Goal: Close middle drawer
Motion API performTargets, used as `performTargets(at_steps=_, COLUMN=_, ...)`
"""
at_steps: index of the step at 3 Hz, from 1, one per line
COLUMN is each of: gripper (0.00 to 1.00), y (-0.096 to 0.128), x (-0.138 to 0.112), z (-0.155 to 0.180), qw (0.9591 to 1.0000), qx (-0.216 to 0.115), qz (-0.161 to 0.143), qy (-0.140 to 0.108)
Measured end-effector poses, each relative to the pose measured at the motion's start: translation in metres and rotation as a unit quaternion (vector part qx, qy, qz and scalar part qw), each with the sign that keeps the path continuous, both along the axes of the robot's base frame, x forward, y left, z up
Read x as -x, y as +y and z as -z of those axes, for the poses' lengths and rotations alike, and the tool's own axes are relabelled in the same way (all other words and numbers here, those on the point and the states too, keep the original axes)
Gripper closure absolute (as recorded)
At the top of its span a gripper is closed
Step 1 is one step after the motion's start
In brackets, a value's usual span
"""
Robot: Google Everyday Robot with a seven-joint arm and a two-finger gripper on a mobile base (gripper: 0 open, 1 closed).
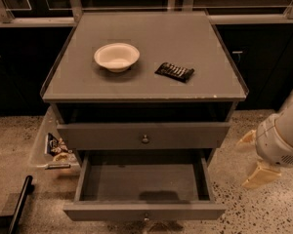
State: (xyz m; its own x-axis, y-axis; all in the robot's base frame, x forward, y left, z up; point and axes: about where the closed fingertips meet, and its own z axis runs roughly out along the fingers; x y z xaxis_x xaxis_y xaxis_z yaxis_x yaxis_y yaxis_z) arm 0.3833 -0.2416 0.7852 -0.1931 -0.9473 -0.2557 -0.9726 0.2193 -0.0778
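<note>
Camera view, looking down on grey cabinet (pixel 136 95). Middle drawer (pixel 136 179) stands pulled well out toward the near side, deep tray in plain sight, low front with small round knob (pixel 145 217) at the near edge. Taller-fronted drawer (pixel 185 136) above it is out only a little. Worktop (pixel 151 33) carries a white bowl (pixel 116 56) at left and a dark packet (pixel 174 71) to its right, not touching. Gripper (pixel 252 157) hangs right of the cabinet over speckled floor (pixel 263 213), near the open drawer but clear of it (no contact with anything). Its two cream fingers (pixel 260 174) are about half open, holding nothing. Clear bin (pixel 39 150) of snack packs sits on the floor, left of the cabinet.
</note>
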Motion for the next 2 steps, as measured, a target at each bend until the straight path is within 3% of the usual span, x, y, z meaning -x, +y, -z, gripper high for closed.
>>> performTargets(at_steps=1, gripper=0.65, y=0.0, x=0.002, z=0.002, qw=1.0, qx=0.001, qz=-0.002, qy=0.002)
performTargets(at_steps=2, gripper=0.88, y=0.002, x=0.003, z=0.022, qw=0.9995, qx=-0.031, qz=0.007, qy=-0.006)
